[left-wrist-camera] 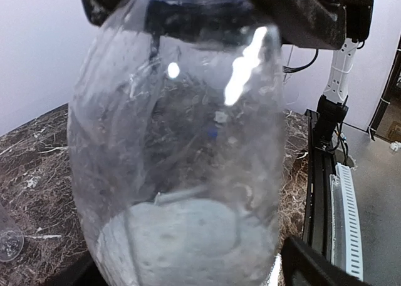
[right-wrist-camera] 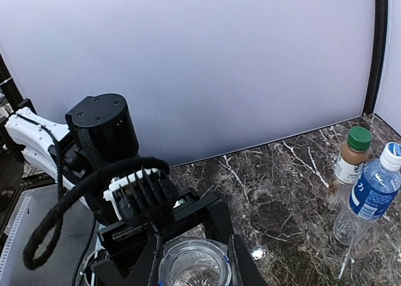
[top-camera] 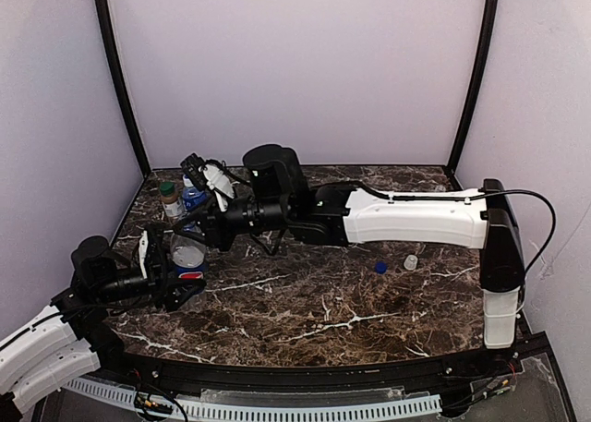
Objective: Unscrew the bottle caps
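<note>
Two grippers on one bottle right now! Over at the left side of the table (top-camera: 323, 325) the Pepsi bottle (top-camera: 187, 254) is upright. The right gripper (top-camera: 196, 228), reaching across from the right, is clamped tight on its neck, where the left wrist view shows a thin band of blue between the black jaws. Whether a cap sits there, I cannot tell. The left gripper (top-camera: 177, 269) brackets the bottle's body, fingers (right-wrist-camera: 149, 261) on either side; squeezing or let go, I cannot tell. In the back left corner, the brown bottle (right-wrist-camera: 348, 167) wears its green cap (right-wrist-camera: 359, 138), just beside the blue-labelled bottle (right-wrist-camera: 369, 195), also capped. Well to the right, a loose blue cap (top-camera: 379, 267) and a pale cap (top-camera: 410, 261) lie near each other on the marble
</note>
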You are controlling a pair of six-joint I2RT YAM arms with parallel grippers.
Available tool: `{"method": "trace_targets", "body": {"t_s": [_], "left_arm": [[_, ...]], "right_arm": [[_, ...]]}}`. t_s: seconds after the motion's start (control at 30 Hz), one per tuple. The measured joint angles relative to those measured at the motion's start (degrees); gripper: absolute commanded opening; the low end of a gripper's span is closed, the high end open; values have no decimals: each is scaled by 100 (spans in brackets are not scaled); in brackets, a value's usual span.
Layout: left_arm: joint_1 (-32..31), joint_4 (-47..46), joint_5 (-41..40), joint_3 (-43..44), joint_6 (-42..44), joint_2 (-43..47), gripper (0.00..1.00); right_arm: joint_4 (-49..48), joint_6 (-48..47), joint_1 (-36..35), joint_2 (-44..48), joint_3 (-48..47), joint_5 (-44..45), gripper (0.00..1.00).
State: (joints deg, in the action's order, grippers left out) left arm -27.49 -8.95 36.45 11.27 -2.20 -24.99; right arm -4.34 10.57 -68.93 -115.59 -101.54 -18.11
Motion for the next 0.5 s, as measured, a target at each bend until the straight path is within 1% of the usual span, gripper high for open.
{"method": "trace_targets", "body": {"t_s": [0.23, 0.37, 0.5], "left_arm": [[0, -74, -33, 0, -68, 37, 99], [0, -81, -98, 0, -68, 39, 99], [2, -83, -136, 0, -68, 57, 99]], "right_arm": [[256, -177, 55, 221, 264, 501, 0], [586, -332, 221, 697, 610, 1346, 0], [767, -501, 702, 1478, 1250, 2424, 0]]}}
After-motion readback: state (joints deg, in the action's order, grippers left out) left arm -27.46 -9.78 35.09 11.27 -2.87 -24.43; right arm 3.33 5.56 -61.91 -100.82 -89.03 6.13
